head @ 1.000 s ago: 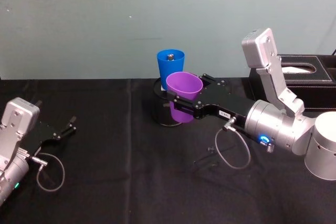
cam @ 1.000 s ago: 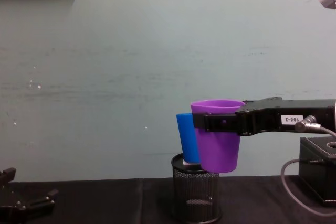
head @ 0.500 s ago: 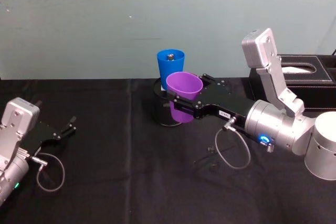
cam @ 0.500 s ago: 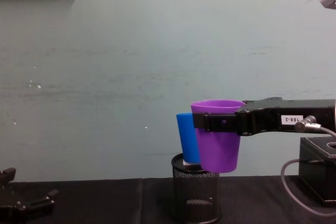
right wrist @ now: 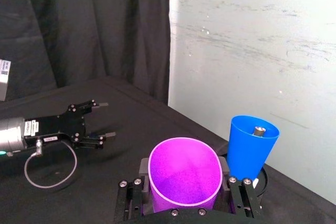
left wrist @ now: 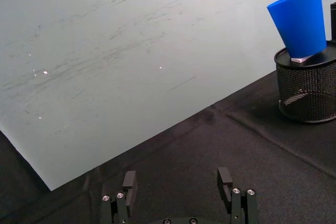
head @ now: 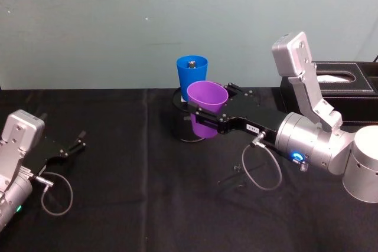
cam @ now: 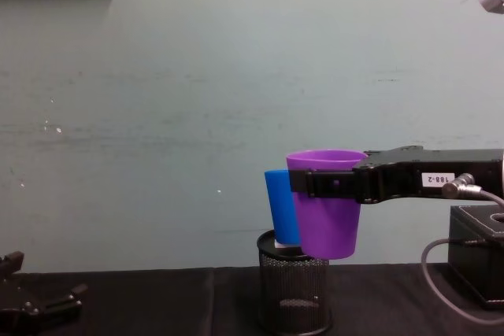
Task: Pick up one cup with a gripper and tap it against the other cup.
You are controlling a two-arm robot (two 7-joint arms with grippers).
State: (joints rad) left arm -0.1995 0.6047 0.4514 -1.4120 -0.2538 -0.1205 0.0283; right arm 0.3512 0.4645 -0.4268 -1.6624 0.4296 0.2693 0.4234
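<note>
The purple cup (head: 207, 100) hangs upright in the air, with my right gripper (head: 204, 111) shut on it just below the rim. This cup (cam: 327, 214) sits close in front of the blue cup (cam: 280, 208), and I cannot tell whether they touch. The blue cup (head: 192, 75) stands on top of a black wire-mesh pen holder (cam: 293, 297), with a small metal piece inside it (right wrist: 252, 145). From the right wrist I look down into the purple cup (right wrist: 184, 174) between the fingers (right wrist: 134, 192). My left gripper (head: 75, 144) rests open at the far left, apart from both cups.
A black tissue box (head: 345, 90) stands at the back right behind my right arm. A black cloth (head: 147, 205) covers the table, and a pale wall (head: 118, 28) closes the far edge. A cable loop (head: 260, 172) hangs under the right wrist.
</note>
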